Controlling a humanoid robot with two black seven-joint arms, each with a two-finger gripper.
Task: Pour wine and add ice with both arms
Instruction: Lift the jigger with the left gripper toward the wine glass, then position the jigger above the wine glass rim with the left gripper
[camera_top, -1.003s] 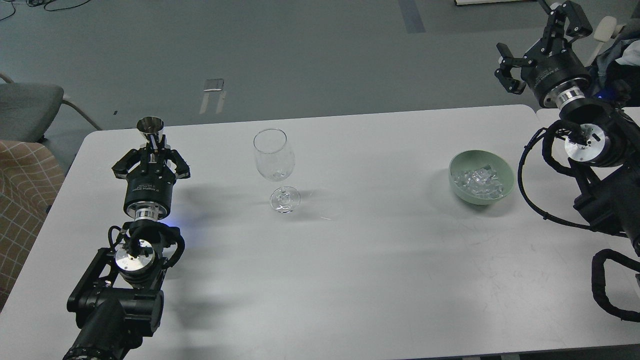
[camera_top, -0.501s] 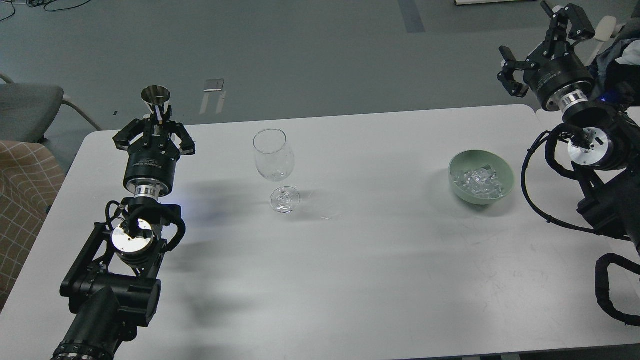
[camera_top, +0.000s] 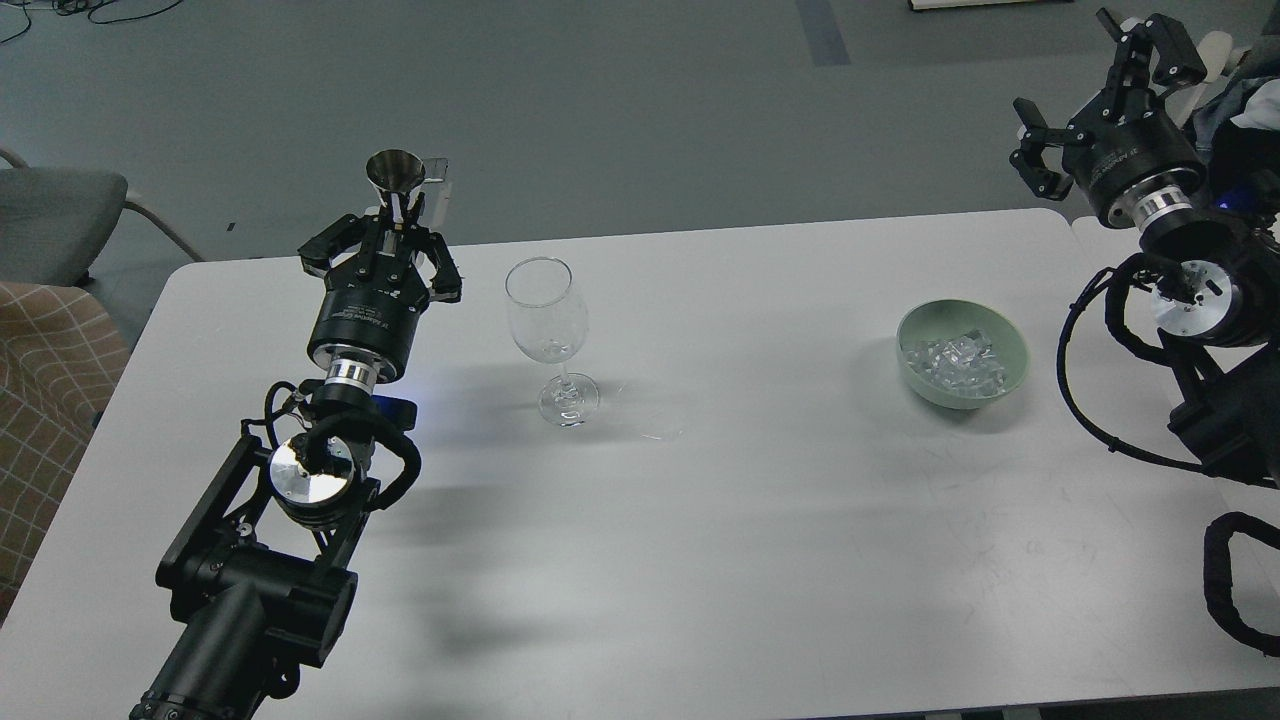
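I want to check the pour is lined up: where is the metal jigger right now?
In the head view the metal jigger is held upright in the left end effector, raised at the table's far edge, just left of the empty wine glass.

Matt plastic, polished metal and clear glass on a smooth white desk

The metal cup (camera_top: 394, 171) shines like polished steel; the wine glass (camera_top: 547, 312) is clear, glossy glass; the bowl (camera_top: 1013, 345) near the desk's right edge looks matt pale-green, its ice (camera_top: 952, 362) glittering; both arms (camera_top: 300, 520) are matt black with bright silver caps; the desk (camera_top: 700, 560) is smooth, faintly scuffed.
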